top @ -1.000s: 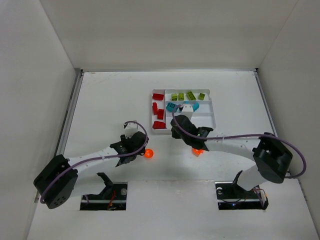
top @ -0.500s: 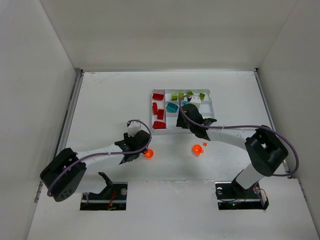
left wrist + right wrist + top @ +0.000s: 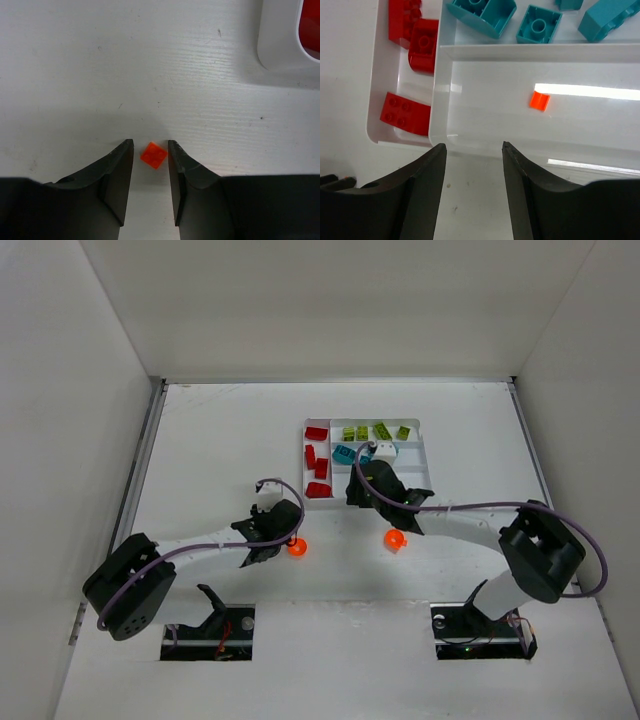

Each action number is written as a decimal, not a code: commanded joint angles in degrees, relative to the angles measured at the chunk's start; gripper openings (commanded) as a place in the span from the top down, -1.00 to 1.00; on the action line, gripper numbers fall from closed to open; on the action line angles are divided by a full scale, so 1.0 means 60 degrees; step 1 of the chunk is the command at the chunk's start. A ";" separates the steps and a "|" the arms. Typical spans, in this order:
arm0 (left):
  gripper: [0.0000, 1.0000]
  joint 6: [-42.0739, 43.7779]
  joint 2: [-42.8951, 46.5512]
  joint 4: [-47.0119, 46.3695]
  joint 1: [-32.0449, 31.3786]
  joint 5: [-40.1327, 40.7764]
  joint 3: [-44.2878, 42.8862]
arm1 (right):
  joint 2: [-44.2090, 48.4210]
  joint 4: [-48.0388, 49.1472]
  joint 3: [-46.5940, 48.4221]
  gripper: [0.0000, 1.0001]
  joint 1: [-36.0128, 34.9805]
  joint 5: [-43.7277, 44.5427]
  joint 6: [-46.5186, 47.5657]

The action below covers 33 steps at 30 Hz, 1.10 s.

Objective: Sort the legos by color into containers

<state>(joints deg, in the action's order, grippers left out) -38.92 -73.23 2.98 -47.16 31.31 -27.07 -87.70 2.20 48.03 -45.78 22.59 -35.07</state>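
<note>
The left end effector (image 3: 150, 146) hangs low over the tabletop (image 3: 150, 60), jaws spread either side of a tiny orange brick (image 3: 153, 155) with a sliver of gap on each side and nothing pinched. The brick lies corner-on to the jaws, apart from the tray (image 3: 465, 142), off its near left corner. It looks light, hard and slick, so it will likely skate or twist unless the jaws meet two flat opposite sides. The right end effector (image 3: 473, 146) is spread and empty at the tray's near edge, by the near slot where one orange chip (image 3: 539, 100) lies. Reds (image 3: 405, 114) fill the left slot, teals (image 3: 538, 24) the middle. A round orange lego (image 3: 395, 539) waits on the tabletop.
</note>
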 commanded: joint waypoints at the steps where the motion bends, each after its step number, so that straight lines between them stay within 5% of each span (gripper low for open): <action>1: 0.42 -0.0033 -0.0157 0.0338 -0.0087 -0.0559 -0.0102 | 0.0422 0.0484 -0.0168 -0.09 -0.0053 0.0058 -0.0132; 21: 0.31 -0.0750 -0.0319 0.1714 -0.0614 -0.0268 -0.0468 | 0.0525 0.0557 -0.0227 -0.10 -0.0141 0.0073 -0.0161; 33: 0.50 -0.0868 -0.1081 0.1817 -0.0995 0.0260 -0.0791 | 0.0496 0.0674 -0.0212 -0.10 -0.0316 0.0073 -0.0146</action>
<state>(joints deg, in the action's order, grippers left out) -43.62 -77.69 9.17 -52.38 33.50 -31.79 -86.59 2.33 46.76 -46.41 22.50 -35.79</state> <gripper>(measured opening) 0.253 0.547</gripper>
